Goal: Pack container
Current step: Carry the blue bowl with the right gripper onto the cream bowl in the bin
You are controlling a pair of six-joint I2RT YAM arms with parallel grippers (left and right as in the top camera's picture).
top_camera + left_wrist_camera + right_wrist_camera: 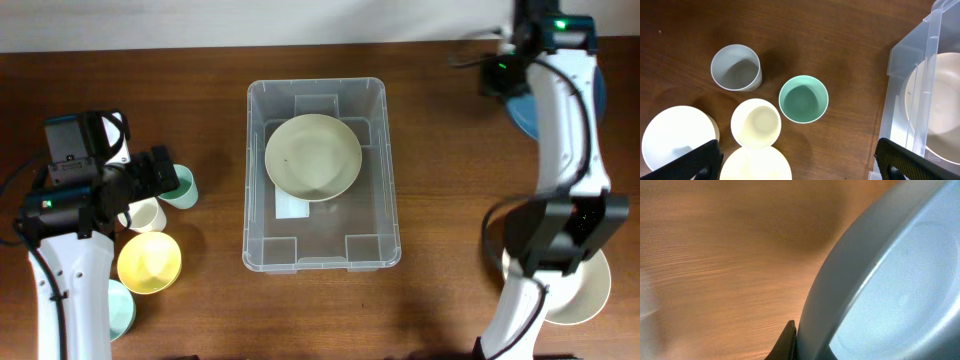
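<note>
The clear container (322, 250) stands mid-table with a cream bowl (312, 157) inside it. Its corner (910, 75) and the bowl (940, 105) show at the right of the left wrist view. My left gripper (160, 175) is open and empty, hovering above a teal cup (803, 99), a cream cup (756, 123) and a grey cup (736, 67); its fingers (799, 165) are spread wide. My right gripper (498, 78) is at the far right, closed on the rim of a blue bowl (522, 112), with one finger on each side of the rim (807, 347).
A yellow bowl (150, 262) and a pale teal bowl (118, 308) lie front left by the left arm. A white bowl (585, 290) lies front right beside the right arm's base. The blue bowl (890, 280) fills the right part of the right wrist view.
</note>
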